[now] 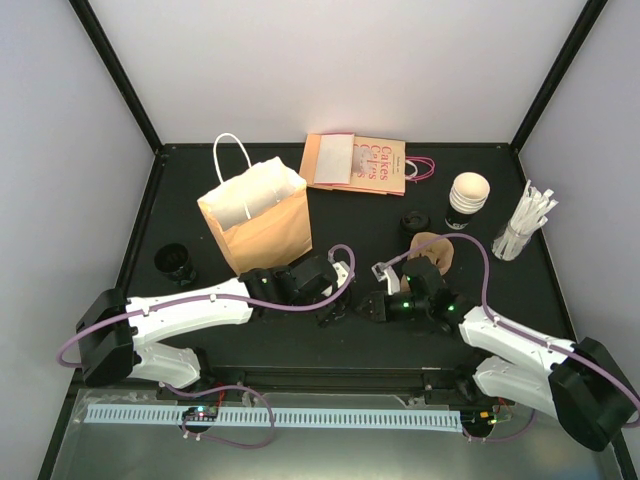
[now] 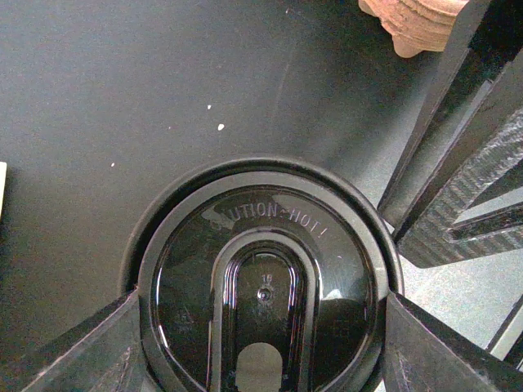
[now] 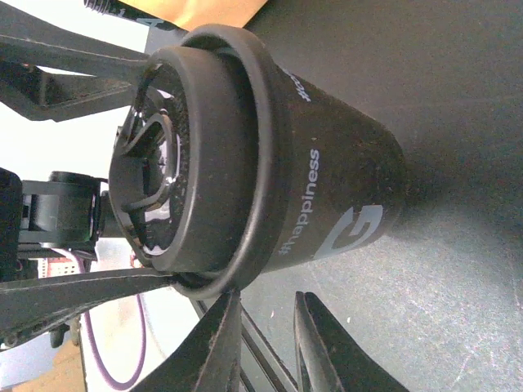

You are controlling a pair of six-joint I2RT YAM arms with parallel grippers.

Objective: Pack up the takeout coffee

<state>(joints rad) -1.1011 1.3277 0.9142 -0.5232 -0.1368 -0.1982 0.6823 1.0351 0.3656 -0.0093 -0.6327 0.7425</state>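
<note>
The takeout coffee (image 2: 265,278) is a black paper cup with grey print (image 3: 327,188) and a glossy black lid. It stands upright on the dark table. In the top view it is almost hidden under my left gripper (image 1: 335,300). That gripper (image 2: 261,343) comes down from above, its two fingers pressed against opposite sides of the lid's rim. My right gripper (image 3: 265,302) is beside the cup at lid height. Its jaws stand a little apart with only table between them, and one fingertip (image 3: 229,310) touches the lid's rim. In the top view the right gripper (image 1: 368,308) sits just right of the left one.
An open brown paper bag (image 1: 258,215) with white handles stands behind the left arm. Flat printed bags (image 1: 355,163) lie at the back. A brown pulp cup carrier (image 1: 432,250), a loose black lid (image 1: 413,221), a cream-topped cup (image 1: 468,198) and white straws (image 1: 525,225) are at the right. A black item (image 1: 175,260) is at the left.
</note>
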